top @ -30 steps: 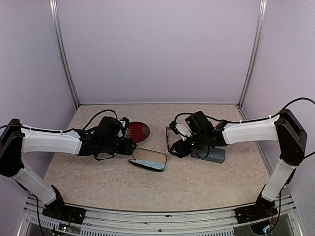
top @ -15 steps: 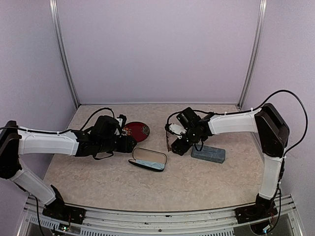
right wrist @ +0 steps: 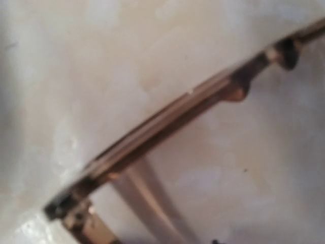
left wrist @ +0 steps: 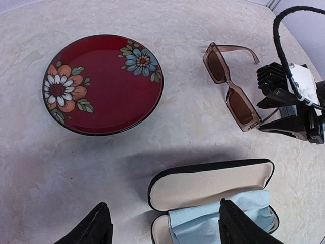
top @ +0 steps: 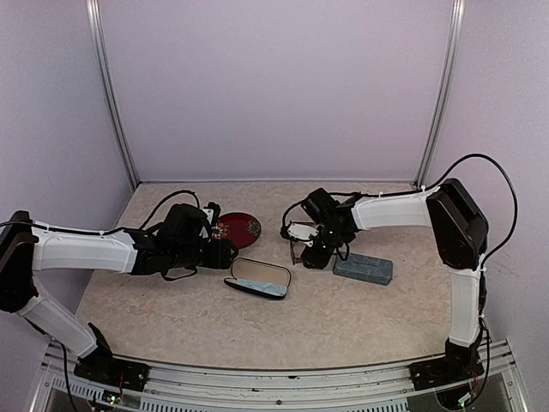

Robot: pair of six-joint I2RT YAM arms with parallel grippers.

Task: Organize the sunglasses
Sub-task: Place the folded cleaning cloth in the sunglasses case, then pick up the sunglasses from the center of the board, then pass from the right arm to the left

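Observation:
The reddish-brown sunglasses (top: 294, 244) lie on the table right of the red plate; in the left wrist view (left wrist: 231, 91) they rest lens-frame down with one arm folded out. My right gripper (top: 307, 251) is at their right end and is closing on the other thin arm, which runs down between its fingers in the blurred right wrist view (right wrist: 152, 198). My left gripper (left wrist: 162, 229) is open and empty, hovering over the open black case (left wrist: 208, 185) that holds a light-blue cloth (left wrist: 218, 223). The black-framed pair is out of view.
A red flowered plate (top: 239, 227) sits at the middle left, also in the left wrist view (left wrist: 101, 84). A shut grey-blue case (top: 363, 268) lies right of my right gripper. The open black case (top: 259, 277) is in front of the plate.
My right arm has folded inward, its elbow swinging toward the back, and its gripper has shifted slightly left and back at the sunglasses. My left arm has barely moved.

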